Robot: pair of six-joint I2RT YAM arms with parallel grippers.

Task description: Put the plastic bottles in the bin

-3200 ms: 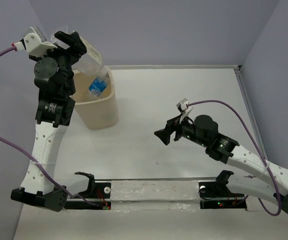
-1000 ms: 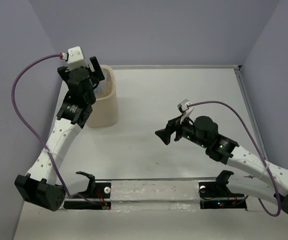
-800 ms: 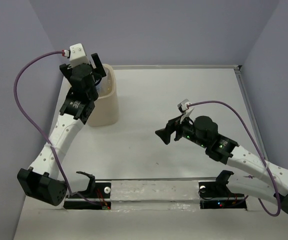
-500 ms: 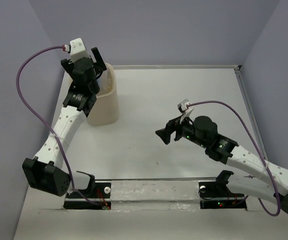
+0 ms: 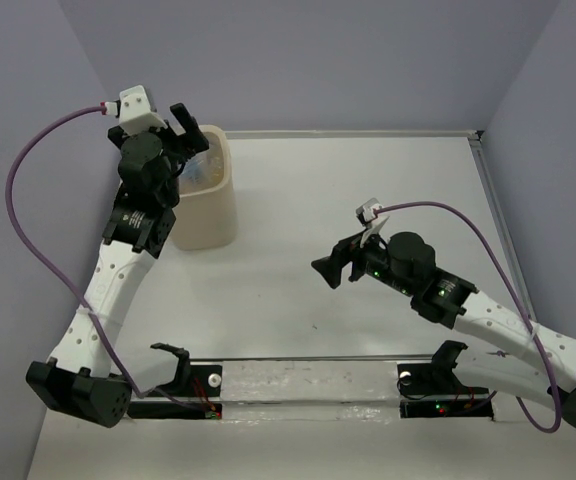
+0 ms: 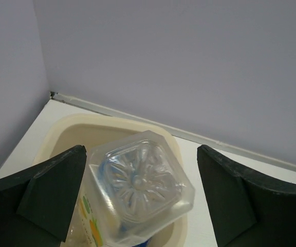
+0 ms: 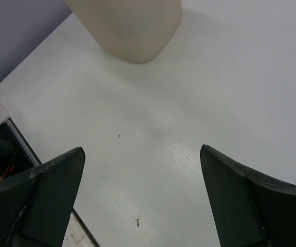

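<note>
At the far left corner of the table [image 5: 368, 180] stands the cream bin [image 5: 206, 205], close to the lilac wall [image 5: 318, 60]. The left gripper [image 5: 183, 130] hangs right over the bin's mouth. In the left wrist view its two black fingers [image 6: 55, 190] are spread wide, with nothing clamped between them.

Below them a clear square bottle [image 6: 140, 185] sits in the bin, its moulded base turned up toward the camera. It rises about to the rim. A white label with orange and green print shows on its left side, and something blue shows beneath it. The bottle lies close to the left finger, but whether they touch cannot be told. It is clear of the right one. From above, only a glint of clear plastic shows inside the bin.

The right gripper [image 5: 330, 268] hovers over the middle of the table, well apart from the bin and pointing left toward it. Its fingers [image 7: 50, 190] are also apart and hold nothing. Under it the wrist camera shows bare white tabletop with a dark speck [image 7: 119, 136], and the bin's lower wall at the top edge of that view.
</note>
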